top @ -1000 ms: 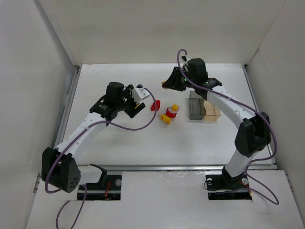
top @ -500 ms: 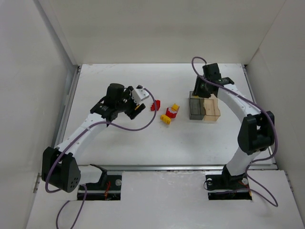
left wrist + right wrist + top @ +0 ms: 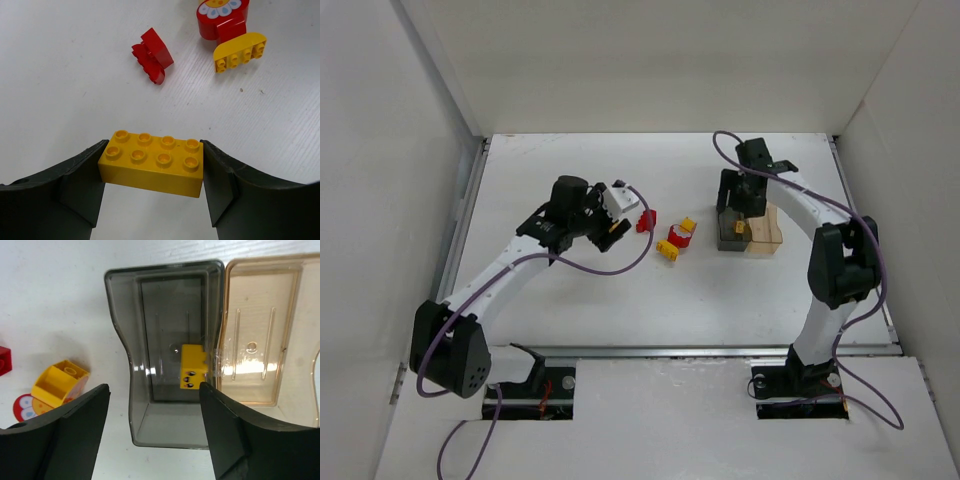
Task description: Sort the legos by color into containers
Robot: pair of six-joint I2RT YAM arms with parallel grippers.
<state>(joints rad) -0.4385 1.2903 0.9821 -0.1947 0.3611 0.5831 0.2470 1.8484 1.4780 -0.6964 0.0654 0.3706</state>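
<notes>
My left gripper (image 3: pixel 152 172) is shut on a yellow two-by-four lego (image 3: pixel 152 162), held above the table just left of the loose pile (image 3: pixel 613 226). Ahead of it lie a red lego (image 3: pixel 152 55), a red round piece with a flower face (image 3: pixel 222 17) and a yellow curved lego (image 3: pixel 240 51). My right gripper (image 3: pixel 152 387) hangs open over the dark grey container (image 3: pixel 165 350). A small yellow lego (image 3: pixel 192 366) sits inside that container, against the wall it shares with the clear tan container (image 3: pixel 265 330). The tan one shows nothing inside.
The joined containers (image 3: pixel 748 233) stand at the right of the table, under the right arm. The loose pile (image 3: pixel 675 238) lies between the two grippers, with a yellow hollow piece (image 3: pixel 59 382) on top of the red round one. White walls enclose the table on three sides.
My right gripper swung from behind the pile to above the grey container and opened; the small yellow lego now lies in that container. The left gripper crept slightly right, still gripping its brick.
</notes>
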